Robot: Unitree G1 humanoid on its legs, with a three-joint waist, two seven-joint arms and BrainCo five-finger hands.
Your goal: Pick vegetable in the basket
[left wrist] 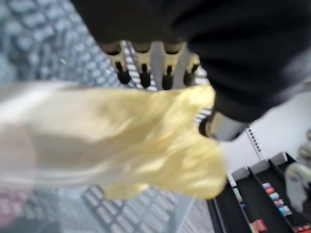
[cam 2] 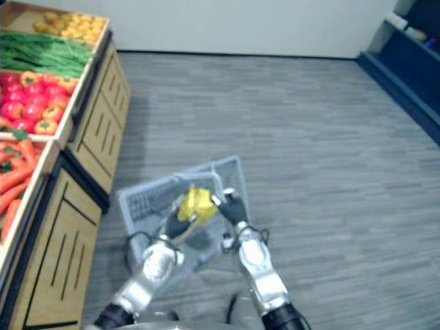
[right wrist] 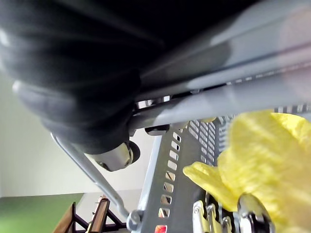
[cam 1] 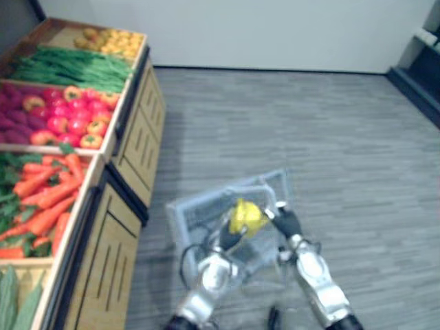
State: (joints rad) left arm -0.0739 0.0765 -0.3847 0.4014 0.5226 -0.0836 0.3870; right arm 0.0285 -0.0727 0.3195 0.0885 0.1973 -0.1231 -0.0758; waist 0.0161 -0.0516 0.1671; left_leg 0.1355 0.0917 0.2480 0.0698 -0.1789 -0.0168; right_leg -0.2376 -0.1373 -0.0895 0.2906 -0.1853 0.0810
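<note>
We read this as the dropping-off step. The yellow vegetable [cam 1: 246, 216] is off the stand and sits in the left hand [cam 1: 230, 238], whose fingers [left wrist: 146, 65] are opening to let it go. The hand has it at the open top of the grey basket [cam 1: 189, 216], close to the side where the right hand is. We cannot tell whether it is already below the rim or just above it.

The right hand [cam 1: 286, 221] is at the basket's handle [right wrist: 218, 99]. The grey bar runs straight under its dark cover in the right wrist view, and the basket hangs tilted by the 2 arms, so we judge this hand to be clenched round the handle and carrying the basket.

The wooden stand [cam 1: 103, 261] is on the robot's left, with carrots [cam 1: 48, 199] in its nearest full bin. It is well apart from both hands.

The next move, as we see it, calls for 2 things:
1. The left hand should finish letting the vegetable go into the basket.
2. It should then draw back while the right hand keeps the basket steady.

The tilt is the risk, since a release too near the rim could let the vegetable roll out.
</note>
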